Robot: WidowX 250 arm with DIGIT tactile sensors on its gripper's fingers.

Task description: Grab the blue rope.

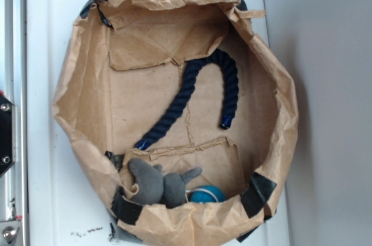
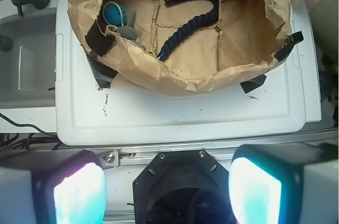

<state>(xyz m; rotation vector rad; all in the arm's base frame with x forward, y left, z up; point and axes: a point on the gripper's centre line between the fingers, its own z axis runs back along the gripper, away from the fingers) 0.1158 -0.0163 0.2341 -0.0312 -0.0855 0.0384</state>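
Observation:
The blue rope [image 1: 180, 97] lies bent in a hook shape on the floor of a rolled-down brown paper bag [image 1: 81, 95], its shiny capped ends at the lower left and right. In the wrist view the blue rope [image 2: 185, 30] is far ahead inside the paper bag [image 2: 185, 78]. My gripper [image 2: 167, 192] is well back from the bag, over the robot's base beyond the white platform's edge. Its fingers [image 2: 79, 195] stand wide apart with nothing between them. The exterior view does not show the gripper.
A grey plush toy [image 1: 157, 185] and a small teal ball [image 1: 207, 195] sit at one end of the bag, apart from the rope. The bag rests on a white platform [image 2: 185, 113]. A sink basin [image 2: 26, 60] lies to the left; a black mount [image 2: 180, 176] is below.

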